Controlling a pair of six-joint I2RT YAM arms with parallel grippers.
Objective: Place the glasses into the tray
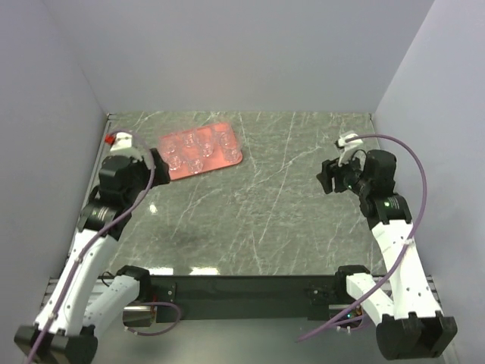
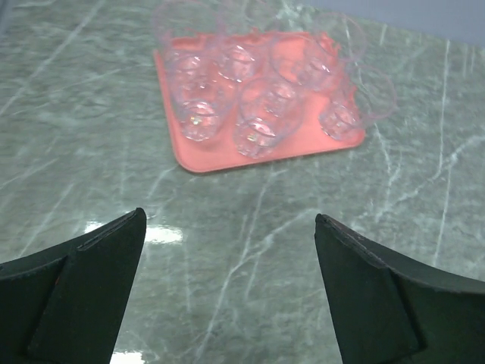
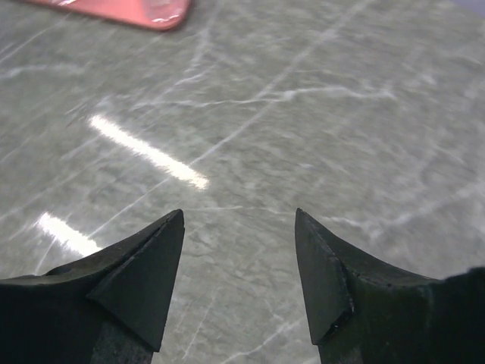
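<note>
A dark grey-green marble table [image 1: 265, 205], veined white, fills the middle of the view. Pale lavender walls [image 1: 242, 53] close it in at 9, 12 and 3 o'clock. Bright glare [image 1: 201, 270] lies on the stone toward 6 o'clock, just beside a black rail [image 1: 242, 287] along the near edge. Near the 10 o'clock corner sits a small red tab [image 1: 111, 139], part of my left gripper.

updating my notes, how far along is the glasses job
Done: about six glasses stand in the tray; none shows outside it. In hand: nothing; the left gripper and right gripper are open and empty. Left: apparently nothing, perhaps only pulling the arms back.
</note>
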